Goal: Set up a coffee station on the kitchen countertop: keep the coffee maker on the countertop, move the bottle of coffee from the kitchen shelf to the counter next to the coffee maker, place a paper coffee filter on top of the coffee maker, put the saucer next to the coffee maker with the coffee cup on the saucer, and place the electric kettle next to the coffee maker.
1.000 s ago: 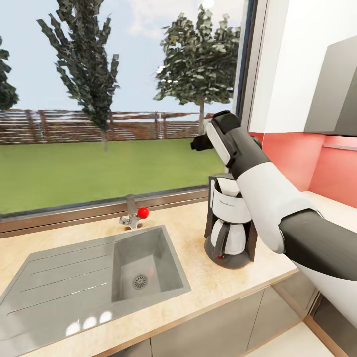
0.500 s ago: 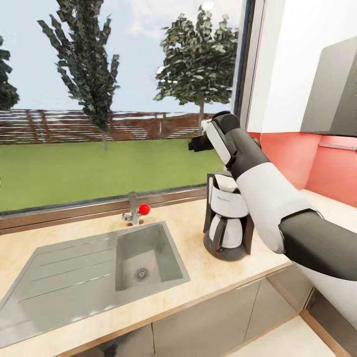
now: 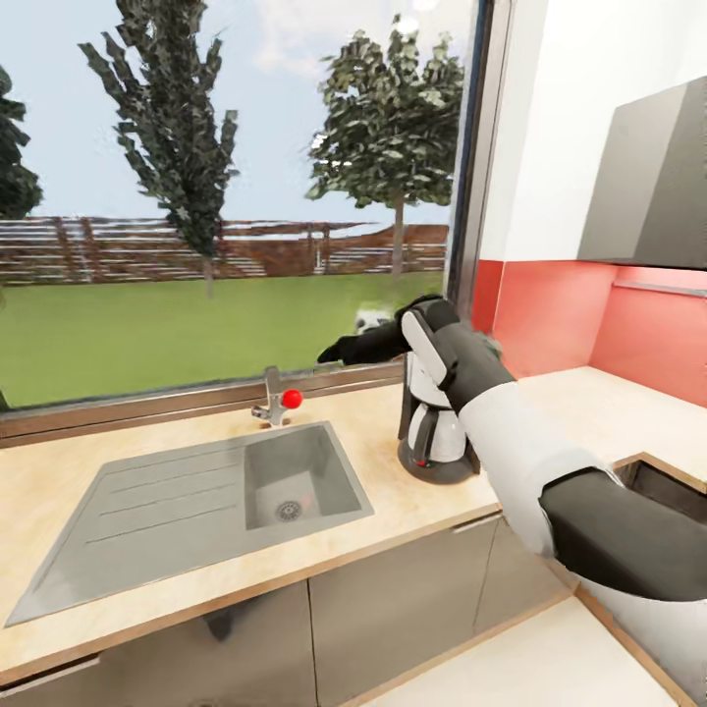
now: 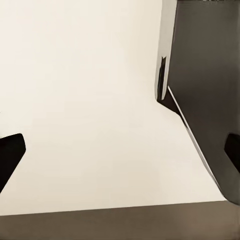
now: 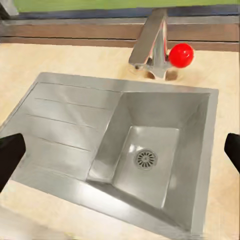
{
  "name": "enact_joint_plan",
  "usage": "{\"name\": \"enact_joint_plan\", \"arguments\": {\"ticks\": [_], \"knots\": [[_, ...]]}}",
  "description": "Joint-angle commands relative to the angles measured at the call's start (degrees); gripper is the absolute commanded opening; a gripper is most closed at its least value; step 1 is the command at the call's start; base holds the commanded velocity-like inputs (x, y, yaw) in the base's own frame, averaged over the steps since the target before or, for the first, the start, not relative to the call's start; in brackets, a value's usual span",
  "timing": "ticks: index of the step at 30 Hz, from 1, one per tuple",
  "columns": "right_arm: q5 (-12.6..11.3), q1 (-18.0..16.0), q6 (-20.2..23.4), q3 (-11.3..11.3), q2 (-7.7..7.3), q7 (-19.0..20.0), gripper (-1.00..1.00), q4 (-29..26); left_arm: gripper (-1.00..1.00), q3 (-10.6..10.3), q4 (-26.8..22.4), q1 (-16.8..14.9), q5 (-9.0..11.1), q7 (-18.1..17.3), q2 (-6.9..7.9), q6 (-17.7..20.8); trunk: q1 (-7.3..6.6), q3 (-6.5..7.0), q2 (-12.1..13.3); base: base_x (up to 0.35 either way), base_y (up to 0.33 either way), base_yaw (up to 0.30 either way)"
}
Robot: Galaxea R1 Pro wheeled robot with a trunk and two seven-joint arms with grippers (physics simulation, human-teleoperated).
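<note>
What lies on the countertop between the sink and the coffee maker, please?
Nothing: in the head view, the stretch of kitchen countertop between the sink and the coffee maker is bare wood-look surface.

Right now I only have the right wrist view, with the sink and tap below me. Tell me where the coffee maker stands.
Observer: The coffee maker stands on the countertop to the right of the sink, partly hidden behind your right forearm.
Operator: Give me my right tool's place from the head view.
Observer: The right tool hangs above the counter between the tap and the coffee maker, pointing toward the tap.
Operator: Report the left tool.
Observer: The left tool is open with nothing between its fingers, facing a pale surface and a dark panel.
</note>
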Motion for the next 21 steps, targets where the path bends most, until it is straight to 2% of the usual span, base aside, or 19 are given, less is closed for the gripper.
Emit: {"name": "enact_joint_plan", "arguments": {"ticks": [1,4,5,7,8,9,11,12,13,16,17,21], "knots": [[0.21,2.16,0.13,0.05,0.0,3.42,1.0,0.03,1.0,0.44,-0.07,0.01,-0.6,0.12,0.03,0.16,0.0,0.0,-0.04,-0.08,0.0,0.0],[0.29,6.79,0.1,0.34,0.0,7.22,1.0,0.01,1.0,0.35,-0.1,0.01,-0.6,0.12,0.07,0.11,0.0,0.0,-0.04,-0.035,0.0,0.0],[0.32,9.09,0.08,1.32,0.0,8.04,1.0,-0.13,1.0,0.29,-0.1,0.01,-0.6,0.11,0.08,0.11,0.0,0.0,-0.04,-0.011,0.0,0.0],[0.36,11.49,0.06,3.75,0.0,8.56,1.0,-0.27,1.0,0.25,-0.11,0.01,-0.6,0.1,0.09,0.1,0.0,0.0,-0.04,-0.006,0.0,0.0],[0.37,13.0,0.05,5.91,0.0,8.74,1.0,-0.32,1.0,0.24,-0.11,0.01,-0.6,0.1,0.09,0.1,0.0,0.0,-0.04,-0.002,0.0,0.0],[0.37,13.48,0.05,6.6,0.0,8.78,1.0,-0.33,1.0,0.24,-0.11,0.01,-0.6,0.1,0.09,0.1,0.0,0.0,-0.04,-0.002,0.0,0.0],[0.38,16.82,-0.1,9.22,0.0,8.84,1.0,-0.11,1.0,0.16,-0.11,0.01,-0.6,0.11,0.09,0.06,0.0,0.0,-0.04,0.0,0.0,0.0],[0.38,18.81,-0.73,9.71,0.0,8.87,1.0,-0.05,1.0,0.15,-0.11,0.01,-0.6,0.11,0.09,0.03,0.0,0.0,-0.04,0.0,0.0,0.0],[0.38,23.67,-3.41,10.17,0.0,8.98,1.0,-0.1,1.0,0.08,-0.08,0.01,-0.64,0.08,0.09,0.02,0.0,0.0,-0.04,0.0,0.0,0.0],[0.38,26.27,-4.3,10.27,0.0,11.07,1.0,-0.41,1.0,0.06,-0.04,0.01,-0.68,0.09,0.03,0.01,0.0,0.0,-0.04,0.0,0.0,0.0],[0.43,26.8,-4.46,10.29,0.0,13.84,1.0,-0.47,1.0,0.04,-0.07,0.02,-0.68,0.09,0.02,0.01,0.0,0.0,-0.04,0.0,0.0,0.0],[0.47,27.29,-4.62,10.33,0.0,20.37,1.0,-0.55,1.0,0.02,-0.03,0.03,-0.83,0.06,-0.01,0.01,0.0,0.0,-0.04,0.0,0.0,0.0]]}}
